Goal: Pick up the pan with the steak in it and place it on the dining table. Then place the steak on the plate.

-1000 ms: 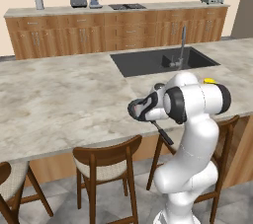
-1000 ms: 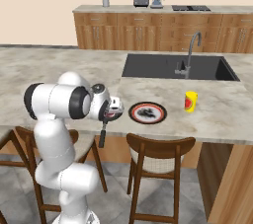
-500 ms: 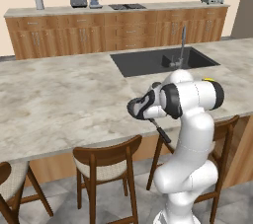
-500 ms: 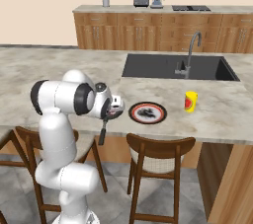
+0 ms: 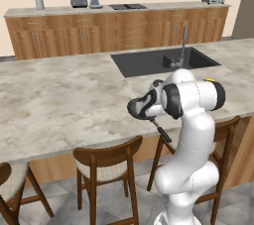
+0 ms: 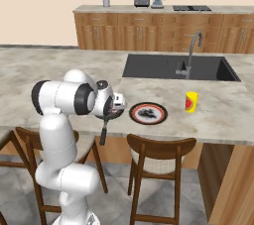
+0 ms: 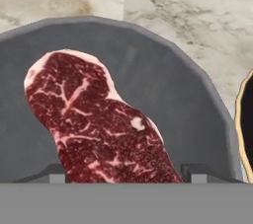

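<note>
The dark pan (image 7: 163,75) rests on the dining table (image 5: 64,95) near its front edge, and its black handle (image 6: 103,132) sticks out past the edge. The red steak (image 7: 94,119) lies flat inside it. My gripper (image 7: 126,173) points down into the pan. Its jaws stand open on either side of the steak's near end, with the tips close to the meat's edges. The hand (image 5: 140,108) covers most of the pan from the left base view, where the handle (image 5: 162,131) shows. The plate (image 6: 148,113) sits just right of the pan, its rim (image 7: 245,119) close to the pan wall.
A yellow cup (image 6: 191,102) stands right of the plate. The dark sink (image 6: 178,68) with its faucet (image 6: 191,53) lies behind. Wooden stools (image 5: 106,162) (image 6: 158,157) stand under the table's front edge. The wall counter (image 5: 114,26) runs along the back.
The hand has shifted slightly sideways over the pan. Pan and steak have shifted slightly back from the table's front edge; the plate has stayed where it was.
</note>
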Available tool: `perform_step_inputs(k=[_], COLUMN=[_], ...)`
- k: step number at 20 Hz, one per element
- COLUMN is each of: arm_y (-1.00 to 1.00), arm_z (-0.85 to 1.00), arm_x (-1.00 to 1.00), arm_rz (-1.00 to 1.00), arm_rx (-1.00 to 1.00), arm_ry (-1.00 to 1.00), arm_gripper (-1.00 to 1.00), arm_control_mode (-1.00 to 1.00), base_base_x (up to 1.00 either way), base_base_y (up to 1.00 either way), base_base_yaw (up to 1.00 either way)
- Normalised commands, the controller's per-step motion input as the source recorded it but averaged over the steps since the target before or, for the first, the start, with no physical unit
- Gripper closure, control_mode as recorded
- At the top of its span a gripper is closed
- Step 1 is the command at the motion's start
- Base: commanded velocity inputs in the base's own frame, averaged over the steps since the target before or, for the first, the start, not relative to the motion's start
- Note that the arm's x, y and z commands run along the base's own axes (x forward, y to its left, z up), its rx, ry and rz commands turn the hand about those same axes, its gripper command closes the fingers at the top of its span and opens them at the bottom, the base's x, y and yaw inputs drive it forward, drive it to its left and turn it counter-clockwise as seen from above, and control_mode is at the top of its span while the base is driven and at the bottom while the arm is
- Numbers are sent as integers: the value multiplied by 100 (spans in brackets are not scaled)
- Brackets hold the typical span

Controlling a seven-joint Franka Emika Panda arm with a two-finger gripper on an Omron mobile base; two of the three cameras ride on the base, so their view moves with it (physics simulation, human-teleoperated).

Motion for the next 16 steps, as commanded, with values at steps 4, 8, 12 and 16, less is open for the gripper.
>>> perform_step_inputs(k=[4, 8, 12, 16], arm_y=[11, 28, 12, -33], arm_z=[61, 77, 65, 9], arm_x=[-10, -1, -5, -1], arm_rz=[-13, -15, -19, -21], arm_rx=[0, -2, -2, -3], arm_ry=[-2, -4, 0, 0], arm_gripper=[100, 100, 100, 100], arm_control_mode=[-100, -100, -100, -100], base_base_x=[0, 0, 0, 0], base_base_y=[0, 0, 0, 0], base_base_yaw=[0, 0, 0, 0])
